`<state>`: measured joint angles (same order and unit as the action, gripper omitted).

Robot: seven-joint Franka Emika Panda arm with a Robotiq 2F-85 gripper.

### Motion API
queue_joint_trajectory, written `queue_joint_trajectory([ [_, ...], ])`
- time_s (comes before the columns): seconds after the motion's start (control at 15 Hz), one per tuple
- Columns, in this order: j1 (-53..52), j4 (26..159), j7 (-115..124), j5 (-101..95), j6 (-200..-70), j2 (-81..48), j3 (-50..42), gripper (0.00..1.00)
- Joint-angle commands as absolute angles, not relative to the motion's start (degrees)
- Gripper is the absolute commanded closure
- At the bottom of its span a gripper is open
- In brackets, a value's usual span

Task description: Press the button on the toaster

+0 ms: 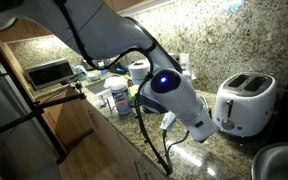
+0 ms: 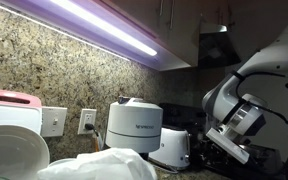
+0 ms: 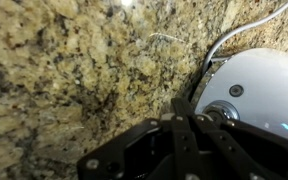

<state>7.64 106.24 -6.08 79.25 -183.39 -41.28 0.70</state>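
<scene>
The white two-slot toaster (image 1: 246,102) stands on the granite counter by the wall, and it also shows low in an exterior view (image 2: 172,148). In the wrist view its white end face (image 3: 269,85) carries a silver round knob (image 3: 222,110), a small dark button (image 3: 237,90) and a blue light. My gripper (image 3: 182,104) is shut and empty, and its fingertips are right beside the silver knob. I cannot tell whether they touch it. In both exterior views the gripper (image 1: 210,126) (image 2: 227,146) is angled down at the toaster's end.
A silver toaster oven (image 1: 49,72) and several bottles (image 1: 119,96) stand further along the counter. A white capsule coffee machine (image 2: 134,125) stands next to the toaster, by a wall outlet (image 2: 87,122). The toaster's white cord (image 3: 246,33) runs over the granite. A silver bowl (image 1: 280,160) is at the counter's near corner.
</scene>
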Motion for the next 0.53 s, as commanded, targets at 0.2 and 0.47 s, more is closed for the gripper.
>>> queue_joint_trajectory([
  [0.2,7.18,103.87,-5.68,80.09,-186.53,-41.74,1.1,1.0],
  [0.47,6.7,102.83,-4.97,79.57,-186.52,-42.09,0.61,1.0],
])
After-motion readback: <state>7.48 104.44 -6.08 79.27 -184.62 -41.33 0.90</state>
